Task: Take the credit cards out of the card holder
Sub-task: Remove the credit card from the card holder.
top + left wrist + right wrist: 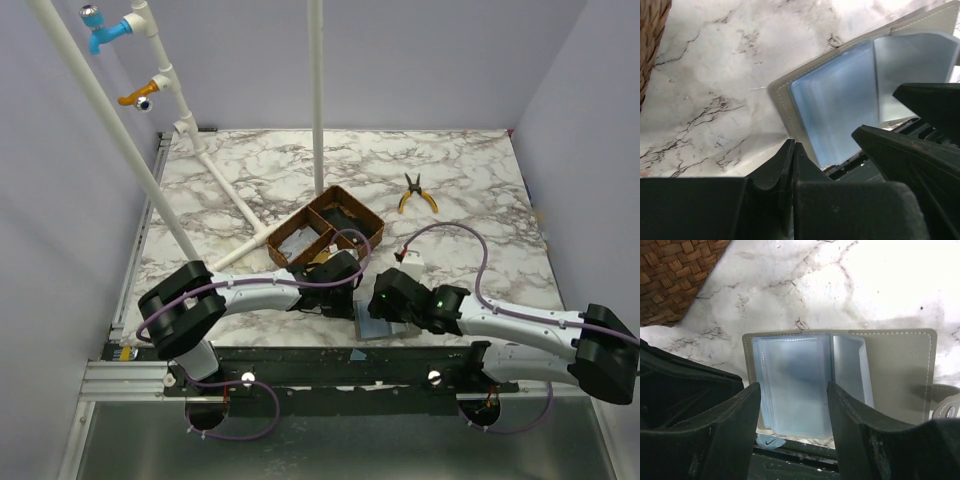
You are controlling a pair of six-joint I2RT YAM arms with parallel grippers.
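The card holder lies open and flat at the table's near edge, grey cover out, pale blue clear sleeves stacked on its left half. I cannot make out any credit cards inside the sleeves. My right gripper hovers open over that stack, one finger on each side of it. My left gripper is shut with nothing visible between its fingers, its tips right at the left edge of the card holder; whether they touch it I cannot tell. Both grippers crowd together over the holder in the top view.
A brown woven three-compartment tray stands just behind the grippers, with whitish flat pieces in its left compartment. Yellow-handled pliers lie at the back right. White pipes cross the left side. The table's front rail runs directly below the holder.
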